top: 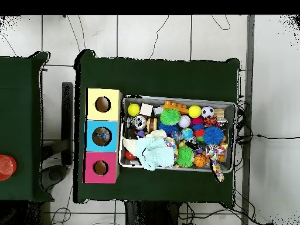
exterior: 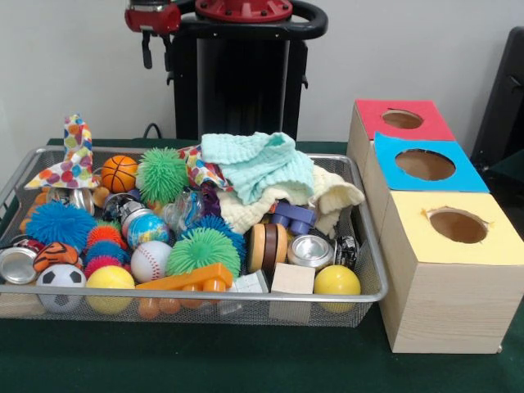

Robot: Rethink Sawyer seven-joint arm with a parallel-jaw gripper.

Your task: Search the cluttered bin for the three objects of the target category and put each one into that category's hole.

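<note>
Three lidded wooden boxes stand in a row just beside the wire bin (exterior: 205,295): red-topped box (exterior: 372,115), blue-topped box (exterior: 393,176), yellow-topped box (exterior: 426,237), each with one round hole cut in its lid. The target category is not marked in either view, so the three objects sought can only be placed as somewhere in the bin's heap.

Likely handling, by kind:
- **Soft cloths:** mint cloth (exterior: 260,164) lies on the cream cloth (exterior: 327,196) at the bin's back, and a patterned cloth (exterior: 74,160) is draped at the opposite back corner. All are probably light and limp, best pinched at a raised fold, and may drag neighbours along.
- **Spiky balls:** green spiky ball (exterior: 162,173) and its blue and orange kin look squashy and forgiving of a grip across the middle.
- **Smooth balls:** basketball (exterior: 119,173), baseball (exterior: 151,261), soccer ball (exterior: 60,278) and yellow ball (exterior: 336,281) are firmer and apt to roll or slip, so a centred grasp from above seems wise.
- **Hard pieces:** metal tin (exterior: 310,250) looks slippery, while the wooden block (exterior: 292,280) offers flat faces.

The gripper (exterior: 158,53) hangs high behind the bin, well apart from everything; it is open
</note>
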